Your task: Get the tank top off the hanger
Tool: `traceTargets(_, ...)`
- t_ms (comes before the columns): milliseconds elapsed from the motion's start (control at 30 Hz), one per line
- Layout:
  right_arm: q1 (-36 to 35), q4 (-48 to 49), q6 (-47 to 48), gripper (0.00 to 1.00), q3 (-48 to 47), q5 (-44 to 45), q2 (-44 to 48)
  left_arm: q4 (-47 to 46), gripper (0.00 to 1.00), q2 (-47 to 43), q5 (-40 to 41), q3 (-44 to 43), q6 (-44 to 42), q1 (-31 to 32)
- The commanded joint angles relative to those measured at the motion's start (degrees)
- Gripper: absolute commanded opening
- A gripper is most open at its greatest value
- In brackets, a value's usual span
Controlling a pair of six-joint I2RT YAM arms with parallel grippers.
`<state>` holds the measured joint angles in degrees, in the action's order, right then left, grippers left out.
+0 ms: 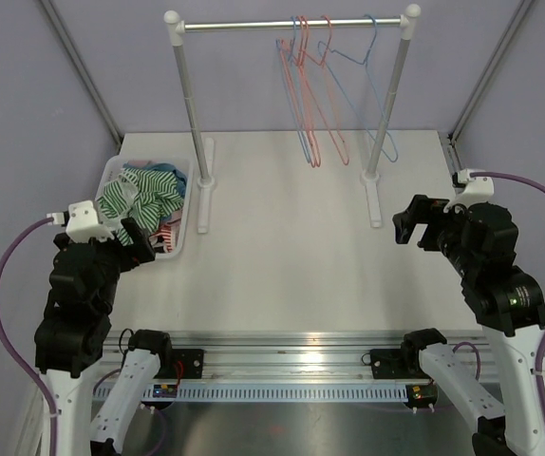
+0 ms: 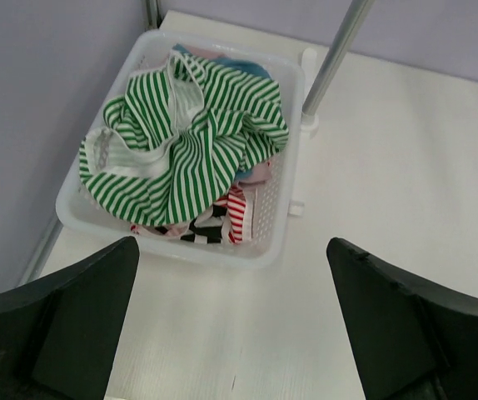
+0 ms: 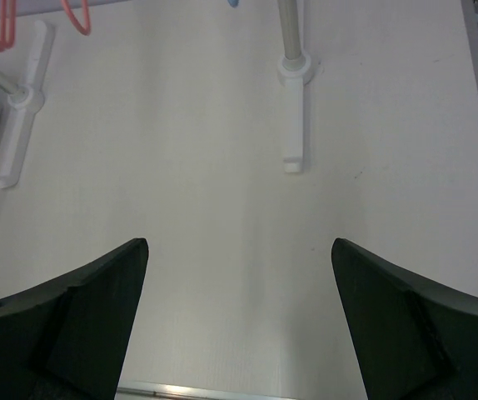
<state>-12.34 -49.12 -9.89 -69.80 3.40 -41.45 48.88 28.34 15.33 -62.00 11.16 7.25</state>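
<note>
A green-and-white striped tank top (image 1: 140,190) lies crumpled on top of other clothes in a white basket (image 1: 183,223) at the left; it also shows in the left wrist view (image 2: 189,133). Several bare wire hangers (image 1: 315,85), red and blue, hang on the rail (image 1: 291,24) at the back. No garment is on any hanger. My left gripper (image 1: 138,242) is open and empty, just in front of the basket (image 2: 260,250). My right gripper (image 1: 407,223) is open and empty over the bare table at the right.
The clothes rack stands on two white posts with feet (image 1: 203,195) (image 1: 374,195) on the table. A red-striped garment (image 2: 235,212) lies under the green top in the basket. Grey frame bars rise at the back corners.
</note>
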Motion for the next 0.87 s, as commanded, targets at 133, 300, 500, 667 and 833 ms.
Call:
traceTargets(133, -0.2, 3.8, 1.9, 0.99, 8.7, 5.3, 8.6, 0.5, 0.99, -7.8, -4.4, 6.2, 0.4, 0.2)
traceTargets(300, -0.3, 5.2, 1.5, 1.00, 11.0, 6.0, 11.3, -0.3, 0.99, -7.9, -4.8, 6.4, 0.0, 0.8)
traceTargets(500, -0.2, 5.4, 1.6, 1.00, 10.6, 8.0, 11.2, -0.2, 0.99, -8.2, -4.0, 6.5, 0.0, 1.5)
traceTargets(667, -0.3, 4.9, 2.0, 0.99, 8.5, 7.6, 9.2, -0.1, 0.99, -8.2, -3.1, 6.6, -0.3, 2.0)
traceTargets(833, -0.3, 5.2, 2.2, 0.99, 7.8, 7.1, 7.7, -0.2, 0.99, -7.7, -2.5, 6.1, -0.3, 2.1)
